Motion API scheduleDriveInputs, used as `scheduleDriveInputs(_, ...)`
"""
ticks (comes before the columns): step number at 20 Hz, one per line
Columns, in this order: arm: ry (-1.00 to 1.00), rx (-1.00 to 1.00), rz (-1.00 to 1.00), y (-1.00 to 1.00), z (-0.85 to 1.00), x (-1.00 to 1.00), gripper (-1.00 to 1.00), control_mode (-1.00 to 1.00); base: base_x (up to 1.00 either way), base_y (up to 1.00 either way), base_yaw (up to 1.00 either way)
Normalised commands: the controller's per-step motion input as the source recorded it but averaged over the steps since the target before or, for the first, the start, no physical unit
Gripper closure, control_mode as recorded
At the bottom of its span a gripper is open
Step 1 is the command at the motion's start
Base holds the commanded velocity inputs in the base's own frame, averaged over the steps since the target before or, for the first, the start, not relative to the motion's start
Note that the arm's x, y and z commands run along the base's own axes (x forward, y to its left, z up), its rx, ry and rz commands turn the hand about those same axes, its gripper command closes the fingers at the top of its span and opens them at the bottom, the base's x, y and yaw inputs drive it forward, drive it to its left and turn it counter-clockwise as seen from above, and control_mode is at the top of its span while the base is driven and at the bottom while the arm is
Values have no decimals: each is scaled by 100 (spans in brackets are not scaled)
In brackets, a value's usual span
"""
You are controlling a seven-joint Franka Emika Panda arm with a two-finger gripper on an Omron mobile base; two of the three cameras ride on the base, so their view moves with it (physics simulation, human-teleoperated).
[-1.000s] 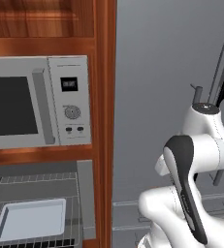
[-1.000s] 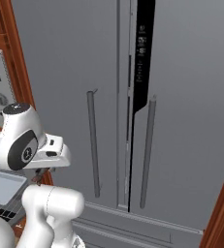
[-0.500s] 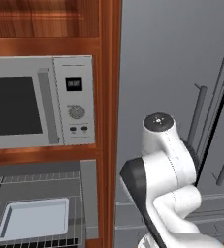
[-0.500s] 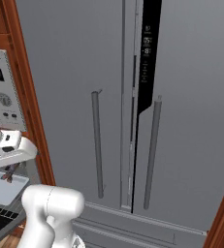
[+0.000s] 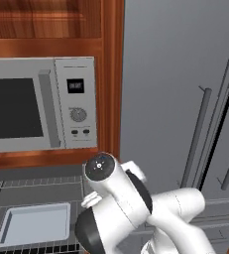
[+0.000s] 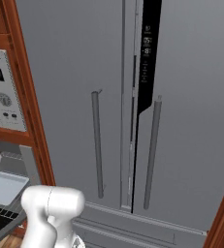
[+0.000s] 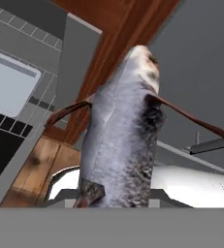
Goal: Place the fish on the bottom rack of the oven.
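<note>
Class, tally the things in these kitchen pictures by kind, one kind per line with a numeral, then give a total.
Fish: 1
Microwave: 1
Pale grey tray: 1
Refrigerator door handles: 2
Total: 5

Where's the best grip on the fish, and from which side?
Across the thick grey body of the fish, claw closing on its two flat flanks from the tail end. In the hand view it tapers towards the far tip and the thin red-brown fins splay sideways, so those are poor holds. It already rises from the claw's side of that view.
</note>
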Motion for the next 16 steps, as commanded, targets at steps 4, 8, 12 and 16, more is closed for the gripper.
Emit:
scheduleDriveInputs(4,0,16,4,100,-90,13,100,-100,0,0,0)
scheduleDriveInputs(8,14,13,5,100,-97,49,100,-100,0,0,0)
scheduleDriveInputs(12,7,0,1,100,-86,71,100,-100,0,0,0)
scheduleDriveInputs(16,0,0,0,100,-94,97,100,-100,0,0,0)
